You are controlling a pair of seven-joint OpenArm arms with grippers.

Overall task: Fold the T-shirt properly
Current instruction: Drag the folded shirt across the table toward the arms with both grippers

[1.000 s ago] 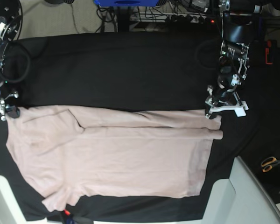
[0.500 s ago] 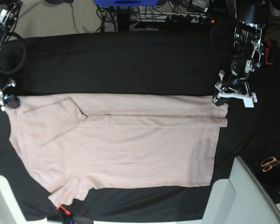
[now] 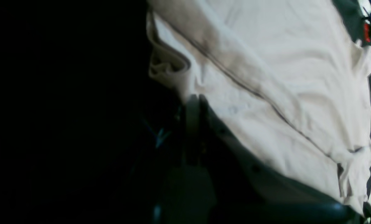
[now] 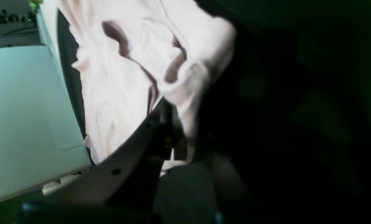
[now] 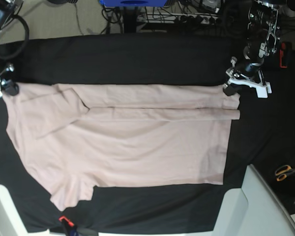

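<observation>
Your left gripper (image 5: 229, 90), at the right of the base view, has its jaws pressed together on the far hem corner of the pale pink, wrinkled cotton T-shirt (image 5: 123, 142). In its own wrist view the dark fingers meet the cloth just below a small bunched fold of fabric. Your right gripper (image 5: 9, 89), at the left edge of the base view, is likewise pinched closed on the far shoulder corner; its wrist view shows the fingers gripping a rolled lip of pink cloth.

Between the two grippers the shirt's far edge runs as a straight line. The garment lies flat on the black tablecloth (image 5: 137, 59), neck end toward your right gripper, hem toward your left. A narrow band along the far side is already doubled over, and one sleeve lies folded across the chest. The other sleeve pokes out at the near edge, beside a white table border (image 5: 238, 206). Orange-handled scissors (image 5: 285, 172) sit well apart on the far right.

You appear to be mid-way through the first lengthwise fold, or dragging the shirt to straighten it. The next move likely calls for both arms to pull together and draw that far edge slightly farther from the near side, level and taut, then let go of the cloth.
</observation>
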